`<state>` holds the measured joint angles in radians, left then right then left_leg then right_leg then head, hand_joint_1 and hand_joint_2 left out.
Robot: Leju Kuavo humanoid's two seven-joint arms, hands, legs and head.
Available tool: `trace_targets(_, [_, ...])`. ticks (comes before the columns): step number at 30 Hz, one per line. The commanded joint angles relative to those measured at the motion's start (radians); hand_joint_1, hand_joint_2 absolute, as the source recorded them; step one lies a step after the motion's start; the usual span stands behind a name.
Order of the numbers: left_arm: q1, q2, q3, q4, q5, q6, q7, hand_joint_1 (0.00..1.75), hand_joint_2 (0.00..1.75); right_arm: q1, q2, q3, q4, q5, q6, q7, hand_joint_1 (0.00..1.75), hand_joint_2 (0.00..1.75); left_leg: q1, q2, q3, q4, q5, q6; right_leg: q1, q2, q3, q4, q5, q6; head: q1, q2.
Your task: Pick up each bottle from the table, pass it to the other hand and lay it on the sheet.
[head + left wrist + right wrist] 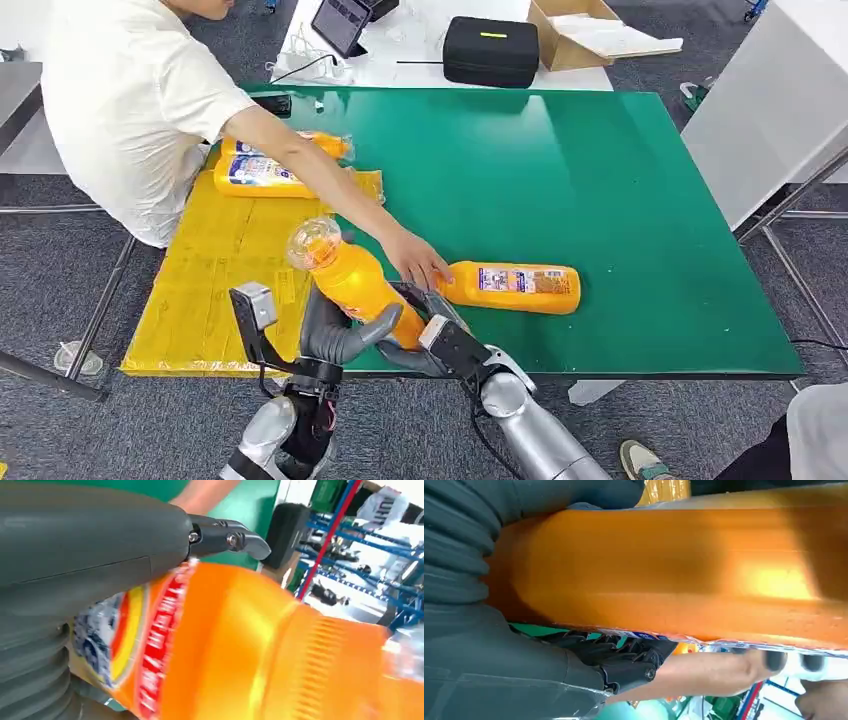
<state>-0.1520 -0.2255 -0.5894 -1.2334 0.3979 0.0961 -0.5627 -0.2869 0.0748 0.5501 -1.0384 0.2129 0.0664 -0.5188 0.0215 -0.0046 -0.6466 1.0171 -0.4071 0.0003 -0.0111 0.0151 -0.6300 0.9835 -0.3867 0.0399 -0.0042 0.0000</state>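
Grey fingers (345,335) of the left hand (330,335) stand open around the smooth, glossy orange bottle (350,280), held tilted above the tabletop's (620,200) near edge; the right hand (425,345) clasps its base. Beside them a person's hand (415,262) touches a second bottle (515,287) lying flat on the green surface. Two more bottles (260,165) lie on the crinkled yellow sheet (215,290).

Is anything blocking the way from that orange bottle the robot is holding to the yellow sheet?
Nothing visible: the orange plastic bottle's cap end is already over the yellow sheet's right edge. The person's arm reaches across farther back.
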Motion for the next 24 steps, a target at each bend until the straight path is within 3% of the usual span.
trace_targets(1, [-0.013, 0.023, -0.005, -0.039, -0.009, 0.006, -0.003, 0.0, 1.75, -0.043, 0.001, 0.044, 0.098, 0.0, 0.0, 0.006, 1.38, 1.75, -0.001, 0.001, 0.004, -0.001, -0.001, 0.001, 0.0, 0.0, 0.004, 0.0, -0.001, -0.001, 0.0, 0.0])
trace_targets(4, [-0.014, 0.019, -0.008, -0.035, 0.009, -0.011, -0.002, 0.05, 1.75, -0.049, 0.004, 0.046, 0.105, -0.001, -0.003, 0.006, 1.34, 1.75, -0.001, 0.001, 0.002, 0.0, -0.001, 0.001, 0.0, 0.0, 0.002, 0.0, -0.001, -0.001, 0.0, 0.0])
trace_targets(5, [-0.014, 0.021, -0.014, -0.038, 0.033, -0.038, 0.009, 0.42, 1.75, -0.055, 0.006, 0.048, 0.114, -0.001, -0.004, 0.006, 1.36, 1.75, -0.001, 0.001, 0.005, -0.001, -0.001, 0.001, 0.0, 0.0, 0.004, 0.0, -0.001, -0.001, 0.0, 0.0])
trace_targets(6, [-0.012, 0.023, -0.016, -0.038, 0.047, -0.052, 0.017, 1.26, 1.75, -0.058, 0.009, 0.045, 0.118, -0.003, -0.008, 0.007, 1.38, 1.75, -0.001, 0.001, 0.003, -0.001, -0.001, 0.001, 0.0, 0.0, 0.003, 0.0, -0.001, -0.001, 0.0, 0.0])
trace_targets(7, [-0.012, 0.024, -0.018, -0.04, 0.048, -0.056, 0.017, 1.75, 1.75, -0.059, 0.01, 0.043, 0.12, -0.003, -0.009, 0.007, 1.4, 1.75, -0.001, 0.001, 0.003, -0.001, -0.001, 0.001, 0.0, 0.0, 0.002, 0.0, -0.001, -0.001, 0.0, 0.0])
trace_targets(9, [-0.015, 0.027, -0.023, -0.034, 0.037, -0.052, 0.012, 1.75, 1.75, -0.062, 0.011, 0.043, 0.126, -0.003, -0.011, 0.007, 1.4, 1.75, -0.001, 0.001, 0.004, -0.001, -0.001, 0.001, 0.0, 0.0, 0.004, 0.0, -0.001, -0.001, 0.0, 0.0])
trace_targets(11, [-0.023, 0.024, -0.019, -0.012, 0.014, -0.016, 0.01, 1.75, 1.75, -0.057, 0.011, 0.043, 0.122, 0.002, -0.019, 0.005, 1.24, 1.75, -0.001, 0.002, 0.006, 0.0, -0.002, 0.001, 0.0, 0.0, 0.005, 0.0, -0.002, -0.002, 0.0, 0.0])
trace_targets(12, [-0.028, 0.022, -0.018, 0.001, -0.001, 0.005, 0.002, 1.75, 1.75, -0.054, 0.012, 0.044, 0.118, 0.005, -0.026, 0.005, 0.72, 1.75, -0.001, 0.001, 0.004, -0.001, -0.001, 0.001, 0.0, 0.0, 0.004, 0.0, -0.001, -0.001, 0.0, 0.0])
trace_targets(13, [-0.032, 0.02, -0.016, 0.012, 0.001, 0.007, 0.005, 1.75, 1.75, -0.052, 0.011, 0.045, 0.116, 0.005, -0.026, 0.005, 0.42, 1.75, 0.0, 0.001, 0.003, -0.001, -0.001, 0.001, 0.0, 0.0, 0.002, -0.001, 0.0, -0.001, 0.0, 0.0])
trace_targets(14, [-0.04, 0.018, -0.015, 0.038, -0.004, 0.014, 0.013, 1.75, 1.75, -0.048, 0.009, 0.046, 0.107, 0.006, -0.033, 0.006, 0.26, 1.75, -0.001, 0.001, 0.006, -0.001, -0.002, 0.001, 0.0, -0.001, 0.005, 0.0, -0.002, -0.001, 0.0, 0.0])
trace_targets(15, [-0.043, 0.017, -0.016, 0.052, -0.012, 0.02, 0.012, 1.75, 1.75, -0.044, 0.008, 0.044, 0.1, 0.005, -0.036, 0.006, 0.3, 1.75, -0.001, 0.0, 0.006, -0.001, -0.002, 0.001, 0.0, -0.001, 0.006, 0.0, -0.002, -0.002, 0.0, 0.0])
trace_targets(19, [-0.05, 0.016, -0.019, 0.084, -0.007, 0.003, 0.029, 1.75, 1.75, -0.034, 0.006, 0.037, 0.063, -0.003, -0.042, 0.005, 0.09, 1.75, -0.001, -0.001, 0.005, -0.001, -0.001, 0.001, 0.0, -0.002, 0.004, -0.001, -0.001, -0.001, 0.0, 0.0])
trace_targets(22, [-0.05, 0.016, -0.019, 0.084, -0.007, 0.003, 0.029, 1.75, 1.75, -0.034, 0.006, 0.037, 0.063, -0.003, -0.042, 0.005, 0.09, 1.75, -0.001, 0.0, 0.005, -0.001, -0.001, 0.001, 0.0, -0.002, 0.005, 0.0, -0.002, -0.001, 0.0, 0.0])
trace_targets(24, [-0.052, 0.016, -0.022, 0.088, -0.004, -0.003, 0.043, 1.75, 1.75, -0.029, 0.007, 0.039, 0.05, -0.005, -0.043, 0.005, 0.0, 1.75, -0.001, 0.0, 0.002, -0.001, 0.0, 0.001, 0.0, -0.001, 0.002, 0.0, -0.001, -0.001, 0.0, 0.0])
